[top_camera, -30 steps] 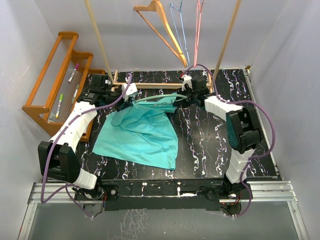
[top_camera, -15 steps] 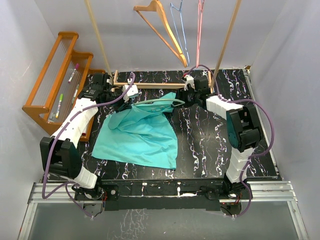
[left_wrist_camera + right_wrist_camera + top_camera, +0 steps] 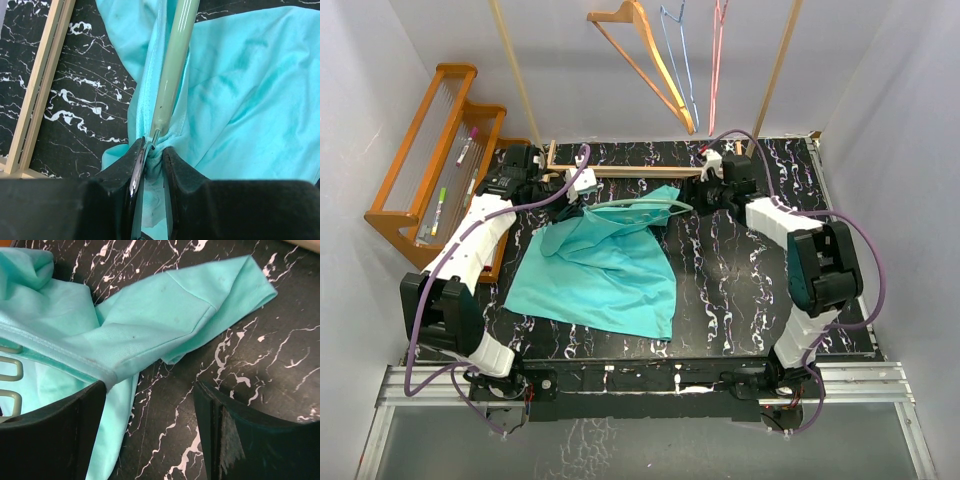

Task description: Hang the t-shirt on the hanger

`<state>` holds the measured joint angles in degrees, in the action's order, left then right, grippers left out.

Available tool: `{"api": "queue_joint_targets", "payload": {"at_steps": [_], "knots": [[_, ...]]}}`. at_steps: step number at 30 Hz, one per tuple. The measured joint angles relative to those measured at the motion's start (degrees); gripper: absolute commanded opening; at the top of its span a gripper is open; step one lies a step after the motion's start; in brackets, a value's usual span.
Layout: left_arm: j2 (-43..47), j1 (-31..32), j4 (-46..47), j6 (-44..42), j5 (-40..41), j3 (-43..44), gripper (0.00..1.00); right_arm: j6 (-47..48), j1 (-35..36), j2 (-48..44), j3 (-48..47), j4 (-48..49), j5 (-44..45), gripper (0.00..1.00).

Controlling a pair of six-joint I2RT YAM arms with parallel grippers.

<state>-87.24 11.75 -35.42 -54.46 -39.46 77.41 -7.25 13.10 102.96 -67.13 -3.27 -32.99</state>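
Observation:
The teal t-shirt (image 3: 605, 265) lies spread on the black marble table (image 3: 750, 290), with its upper part bunched toward the back. The pale mint hanger (image 3: 642, 206) lies across that upper part, partly inside the cloth. My left gripper (image 3: 153, 150) is shut on the metal end of the hanger's pale green rod (image 3: 172, 75), with bunched shirt cloth pinched alongside it. My right gripper (image 3: 150, 440) stands open a hand's width above the table beside the shirt's sleeve (image 3: 200, 300). Its left finger (image 3: 75, 430) is at the shirt's seamed edge, and nothing is between the jaws.
An orange wooden rack (image 3: 430, 150) with markers stands at the left. A light wooden rail (image 3: 620, 171) lies at the back of the table. Overhead hang an orange wooden hanger (image 3: 645, 60), a blue wire hanger (image 3: 680, 50) and a pink one (image 3: 718, 60), between two wooden poles.
My right gripper has opened, let go of the shirt's edge at the hanger and drawn back to the right. The left gripper keeps its hold in about the same place.

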Motion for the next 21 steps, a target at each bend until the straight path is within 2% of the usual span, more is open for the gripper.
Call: {"api": "queue_joint_targets", "payload": {"at_steps": [8,15,21], "knots": [[-0.6,0.0,0.7,0.3,-0.8,0.7,0.0,0.0,-2.1,-5.1,2.1,1.5,0.3,0.74],[-1.9,0.0,0.6,-0.2,1.0,0.7,0.0,0.0,-3.5,-5.9,3.2,0.5,3.1,0.74],[-2.6,0.0,-1.6,-3.2,2.7,1.0,0.0,2.6,-5.2,-8.2,4.4,-0.2,3.1,0.67]]}}
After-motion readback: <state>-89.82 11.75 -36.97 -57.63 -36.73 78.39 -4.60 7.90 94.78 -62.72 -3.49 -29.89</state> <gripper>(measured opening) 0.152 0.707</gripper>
